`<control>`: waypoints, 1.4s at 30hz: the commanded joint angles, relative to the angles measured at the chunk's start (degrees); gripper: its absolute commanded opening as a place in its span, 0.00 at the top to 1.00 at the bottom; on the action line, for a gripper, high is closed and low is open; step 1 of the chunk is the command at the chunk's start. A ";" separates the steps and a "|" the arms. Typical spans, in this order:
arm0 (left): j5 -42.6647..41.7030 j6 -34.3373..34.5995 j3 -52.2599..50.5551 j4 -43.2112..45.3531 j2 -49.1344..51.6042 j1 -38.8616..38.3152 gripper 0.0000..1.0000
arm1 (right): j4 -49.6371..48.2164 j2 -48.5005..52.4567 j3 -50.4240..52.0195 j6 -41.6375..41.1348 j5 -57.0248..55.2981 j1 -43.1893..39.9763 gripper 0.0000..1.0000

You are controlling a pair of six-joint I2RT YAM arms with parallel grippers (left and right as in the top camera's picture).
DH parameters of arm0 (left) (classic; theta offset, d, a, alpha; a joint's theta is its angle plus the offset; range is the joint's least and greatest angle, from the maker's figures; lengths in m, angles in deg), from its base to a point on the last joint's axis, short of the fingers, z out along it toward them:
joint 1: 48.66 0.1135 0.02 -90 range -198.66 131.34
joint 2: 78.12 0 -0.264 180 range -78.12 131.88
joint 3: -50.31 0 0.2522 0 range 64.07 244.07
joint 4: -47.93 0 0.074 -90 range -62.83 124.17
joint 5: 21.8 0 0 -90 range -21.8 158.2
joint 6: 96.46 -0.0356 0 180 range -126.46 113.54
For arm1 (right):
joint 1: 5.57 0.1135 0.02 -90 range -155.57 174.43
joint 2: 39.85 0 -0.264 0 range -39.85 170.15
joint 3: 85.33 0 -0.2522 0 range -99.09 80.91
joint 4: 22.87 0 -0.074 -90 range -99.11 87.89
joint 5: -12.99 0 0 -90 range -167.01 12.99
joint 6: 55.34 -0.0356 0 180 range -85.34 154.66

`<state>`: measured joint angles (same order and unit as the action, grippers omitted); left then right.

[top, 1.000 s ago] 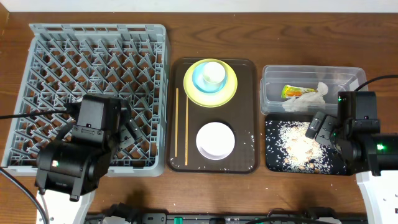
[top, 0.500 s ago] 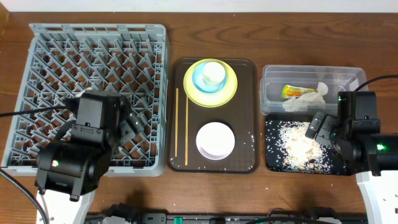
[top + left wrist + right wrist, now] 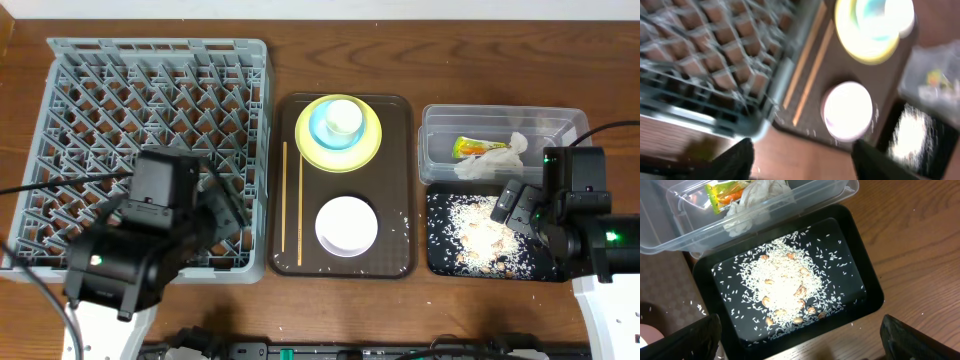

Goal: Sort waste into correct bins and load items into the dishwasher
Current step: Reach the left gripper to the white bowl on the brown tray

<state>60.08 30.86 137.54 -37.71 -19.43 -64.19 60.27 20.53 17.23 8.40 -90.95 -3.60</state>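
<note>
Carefully: your left claw (image 3: 802,160) hangs spread and empty over the dish rack's (image 3: 150,90) corner, your right claw (image 3: 802,336) spread above the black tray (image 3: 867,292). The chopsticks (image 3: 300,205) lie flat on the brown tray (image 3: 390,190); a shallow pinch could skid them.

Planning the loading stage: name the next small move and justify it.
Probably bring the left gripper over the chopsticks: the dish rack holds nothing, tissue and wrapper lie in the clear tub, rice in the black tray, and the chopsticks lie nearest that open, empty gripper.
</note>
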 commanded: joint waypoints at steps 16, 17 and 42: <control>-2.34 -4.00 -5.66 2.69 12.90 -24.24 0.53 | 0.04 0.04 -0.31 0.20 -0.39 -0.46 0.01; -2.34 -4.00 -5.66 4.04 14.29 -25.62 0.54 | 0.04 0.04 -0.31 0.20 -0.39 -0.46 0.01; -1.25 -4.07 -5.66 27.56 41.90 -37.07 0.63 | 0.04 0.04 -0.31 0.20 -0.39 -0.46 0.01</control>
<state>58.04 27.54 132.16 -10.41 21.03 -100.87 60.27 20.53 17.23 8.40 -90.95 -3.60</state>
